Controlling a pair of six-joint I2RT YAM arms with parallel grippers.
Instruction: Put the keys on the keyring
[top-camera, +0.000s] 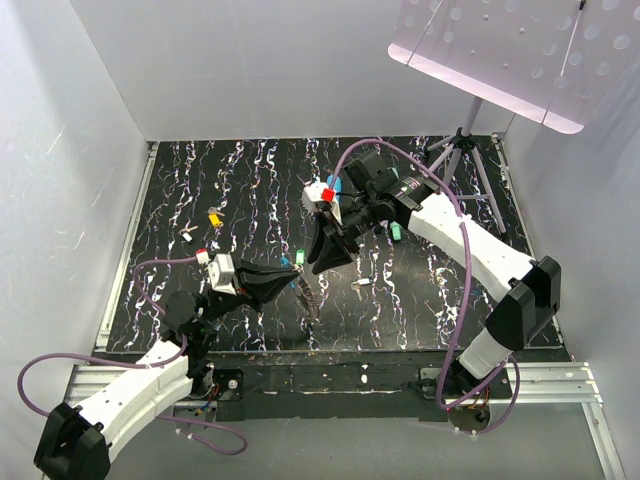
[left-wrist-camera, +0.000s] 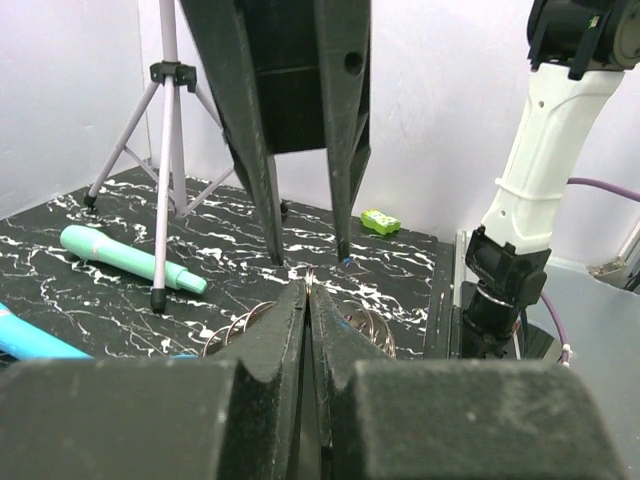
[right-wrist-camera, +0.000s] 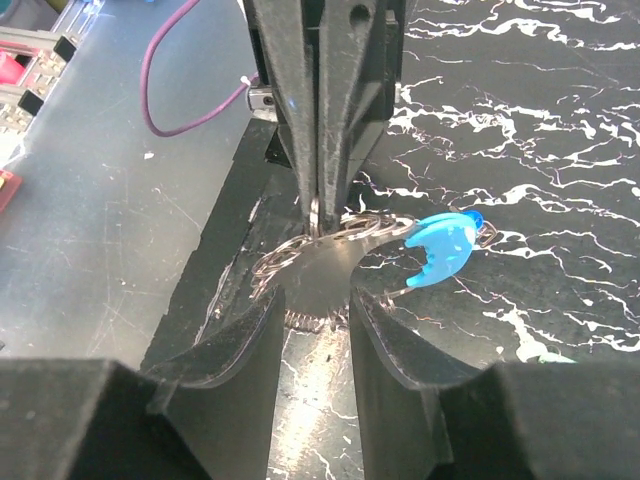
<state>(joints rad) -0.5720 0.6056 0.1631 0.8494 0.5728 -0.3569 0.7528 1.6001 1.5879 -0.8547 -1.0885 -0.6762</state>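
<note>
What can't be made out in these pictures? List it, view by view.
- Top view: the keyring is too small to read; whether anything hangs on it is unclear.
- Left wrist view: the left gripper's shut fingers hide most of the keyring, and the blue wand is cut off by the left edge.
- Right wrist view: the right gripper's open fingers cover parts of the keyring's near side.

From above, the keyring (top-camera: 308, 298) is only a ribbed grey band, too small to make out its links. At the left wrist, the pressed-together fingers of the left gripper (left-wrist-camera: 309, 287) hide most of it, and a blue wand (left-wrist-camera: 28, 342) runs off the left edge.
</note>
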